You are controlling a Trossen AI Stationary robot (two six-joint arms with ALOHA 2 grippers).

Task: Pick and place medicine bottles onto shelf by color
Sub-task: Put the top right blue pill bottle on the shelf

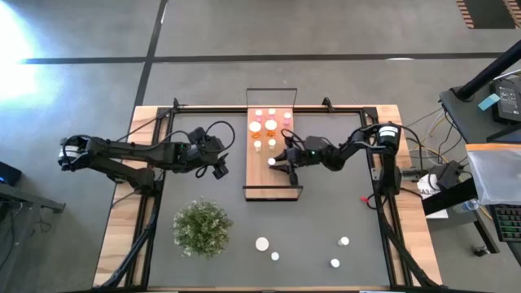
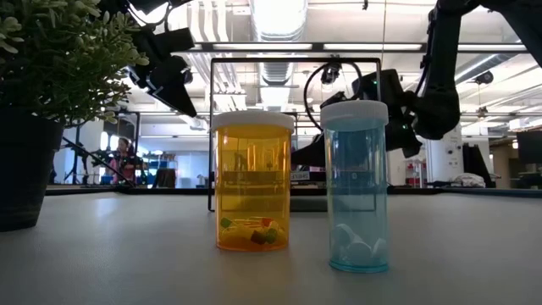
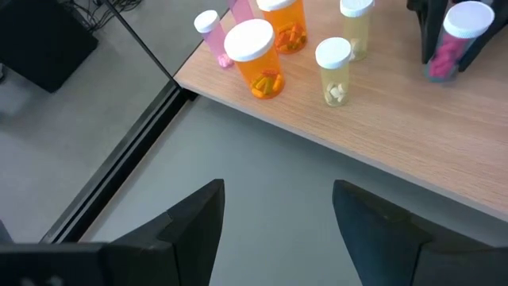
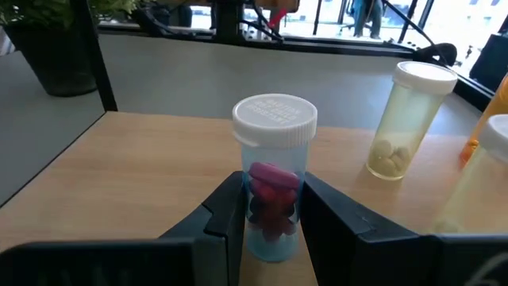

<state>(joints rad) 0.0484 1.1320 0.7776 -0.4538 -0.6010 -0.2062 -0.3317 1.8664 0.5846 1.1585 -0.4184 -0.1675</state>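
So the right claw (image 4: 266,208) was clamped on a clear bottle with pink pills (image 4: 271,176), white cap on top, standing upright on the wooden shelf (image 1: 273,181). From overhead that spot sat around the middle of the board, just below the cluster of bottles already lined up at the far end (image 1: 270,124). The wrist camera showed a pale yellow bottle (image 4: 408,119) standing near it on the same board, not touching.

The left claw (image 3: 278,230) hung over the dark mat just off the shelf's left edge, fingers apart and holding nothing. Past it you could see a fat orange bottle (image 3: 255,57), a skinny pink one (image 3: 211,36) and a small yellowish one (image 3: 335,70) all upright on the wood.

Down at the near end of the surface (image 1: 326,216) four white-capped bottles were left, well apart from the shelf: two near the middle (image 1: 263,243) and two further right (image 1: 344,241). The low camera caught two of them up close, an orange one (image 2: 252,180) and a clear blue one (image 2: 356,185) side by side. The potted plant (image 1: 201,227) sat off at the near left.
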